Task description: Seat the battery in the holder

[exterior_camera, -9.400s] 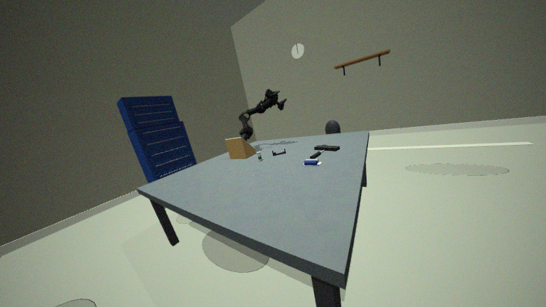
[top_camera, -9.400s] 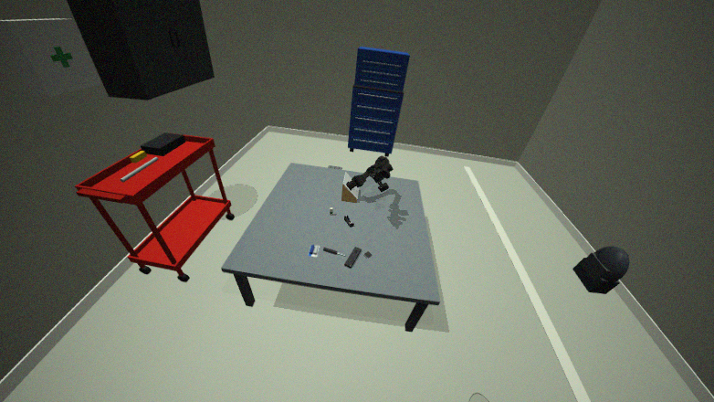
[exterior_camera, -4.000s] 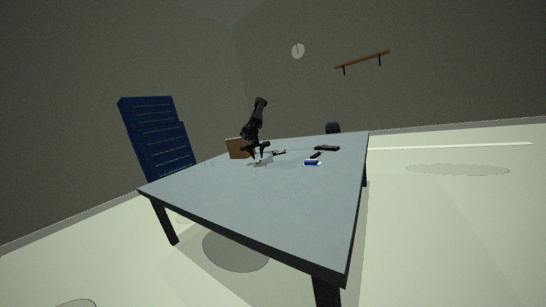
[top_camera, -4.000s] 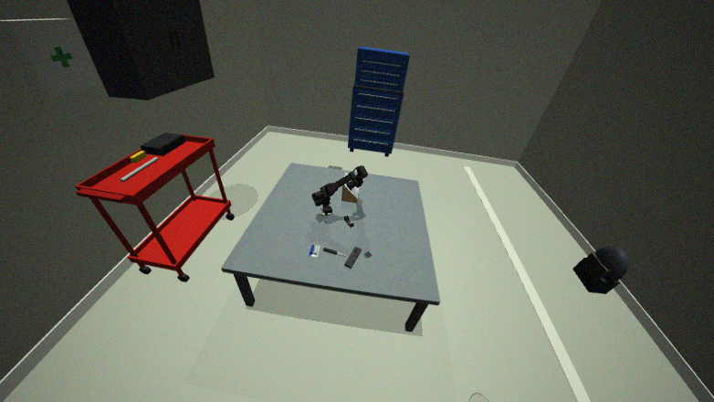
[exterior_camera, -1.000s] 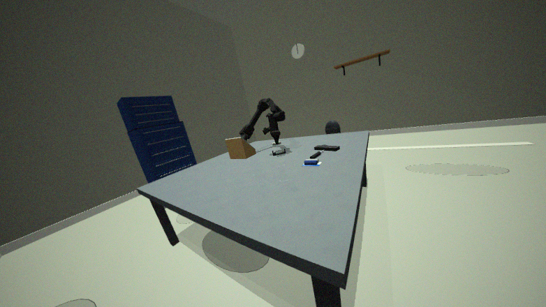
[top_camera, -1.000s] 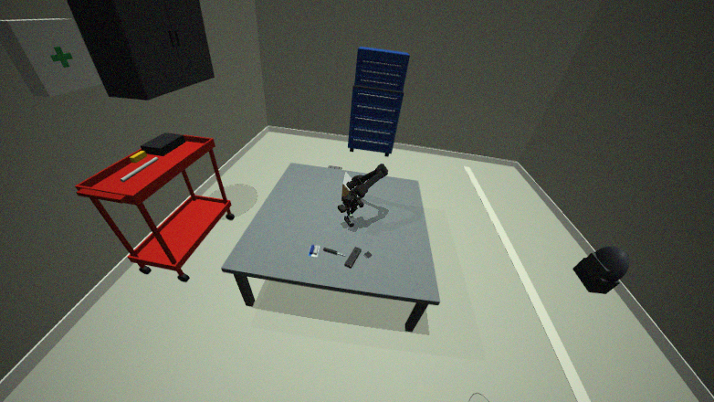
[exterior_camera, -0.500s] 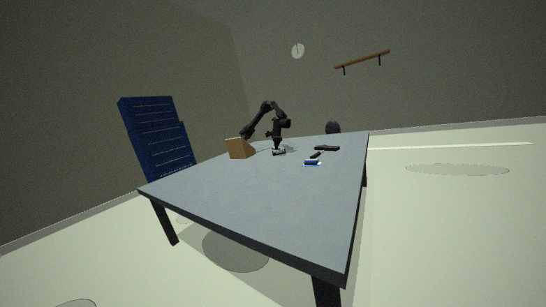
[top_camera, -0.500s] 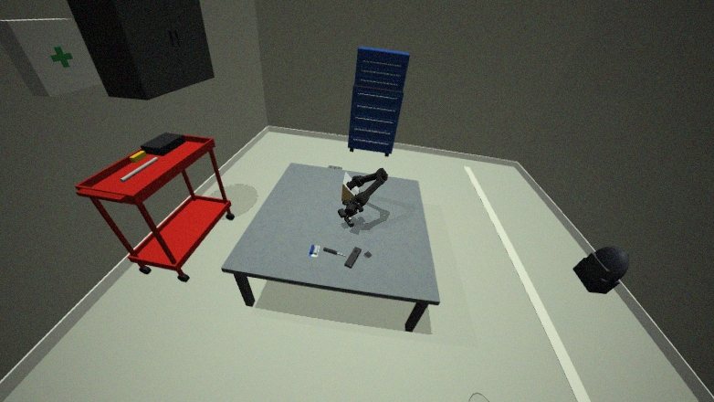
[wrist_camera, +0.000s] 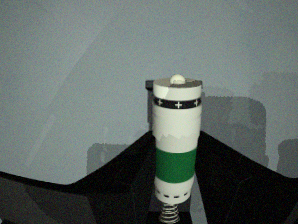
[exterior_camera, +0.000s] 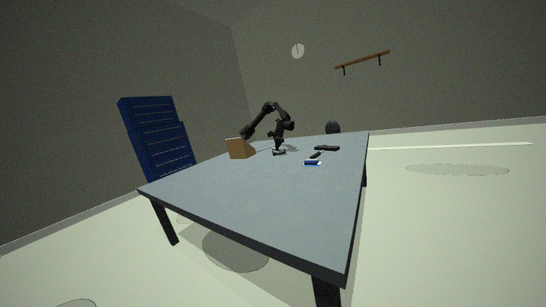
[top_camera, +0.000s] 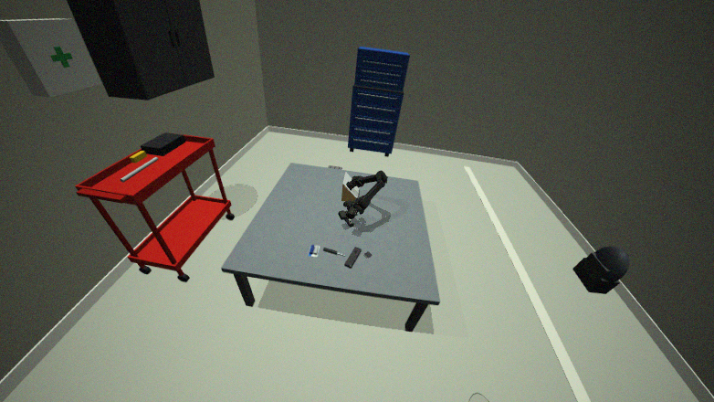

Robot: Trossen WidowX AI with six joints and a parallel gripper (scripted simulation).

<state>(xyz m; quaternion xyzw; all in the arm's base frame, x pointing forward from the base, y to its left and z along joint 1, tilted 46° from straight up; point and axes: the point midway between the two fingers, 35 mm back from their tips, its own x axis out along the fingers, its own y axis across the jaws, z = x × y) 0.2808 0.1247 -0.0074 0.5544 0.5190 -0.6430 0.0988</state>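
arm [exterior_camera: 267, 111]: elbow raised, wrist pointing down | gripper [exterior_camera: 278, 149]: clamped on battery [wrist_camera: 176, 143], apparently low

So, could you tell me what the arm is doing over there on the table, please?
The arm's end effector is shut on a white battery with a green band, lowered over the holder on the grey table. In the wrist view the spring sits at the battery's flat end and the terminal end meets the lip. It has not let go yet. Other small items lie nearer the table's front edge.
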